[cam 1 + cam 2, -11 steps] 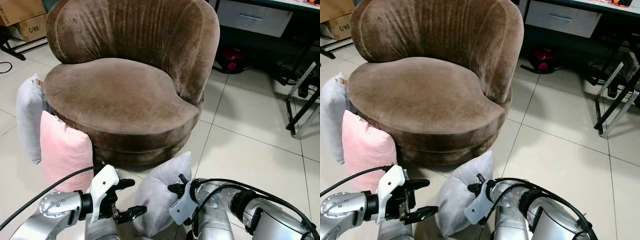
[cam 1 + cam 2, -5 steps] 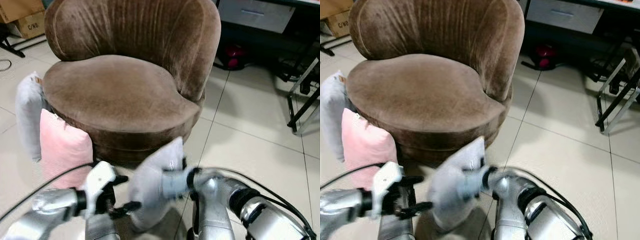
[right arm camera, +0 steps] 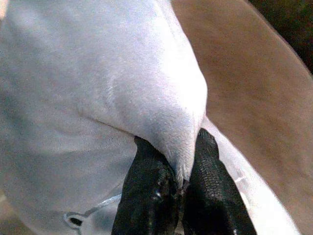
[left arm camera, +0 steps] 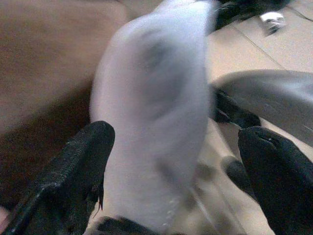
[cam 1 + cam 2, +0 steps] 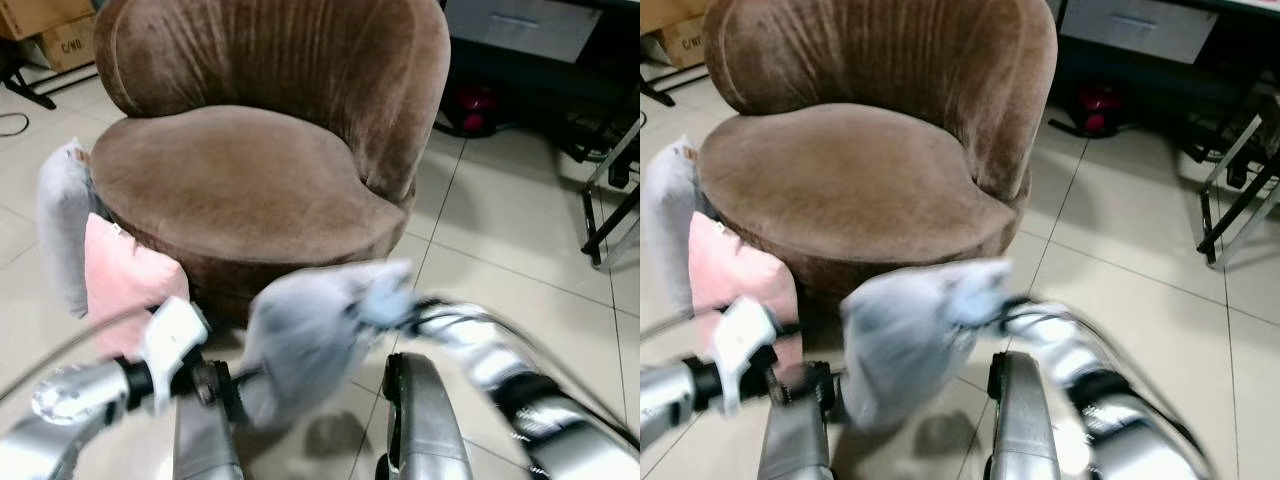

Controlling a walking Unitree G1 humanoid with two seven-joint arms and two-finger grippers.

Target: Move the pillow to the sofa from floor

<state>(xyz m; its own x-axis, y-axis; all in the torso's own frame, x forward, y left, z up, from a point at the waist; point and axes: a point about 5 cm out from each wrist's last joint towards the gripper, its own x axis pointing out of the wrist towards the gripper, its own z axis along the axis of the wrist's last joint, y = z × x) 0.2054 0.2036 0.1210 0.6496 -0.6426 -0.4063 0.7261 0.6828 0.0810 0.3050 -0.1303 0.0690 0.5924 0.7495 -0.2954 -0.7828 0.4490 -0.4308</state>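
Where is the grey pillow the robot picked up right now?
The grey pillow hangs off the floor in front of the brown sofa, pinched by the right hand, with the pink pillow on its left.

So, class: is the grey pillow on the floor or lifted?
Lifted: the right gripper pinches a corner of the pillow, which hangs above its shadow.

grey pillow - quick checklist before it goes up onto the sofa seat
1. Right gripper pinching the grey pillow by its corner: ok, fingers shut on the fabric.
2. Pillow off the floor: ok, a shadow lies on the tiles under it.
3. Left gripper ready to support: ok, fingers open either side of the pillow, not clamped.
4. Seat of the brown sofa free: ok.
5. Pink pillow and the other grey pillow out of the path: ok, leaning at the sofa's left side.
6. Grip secure enough: cannot tell.
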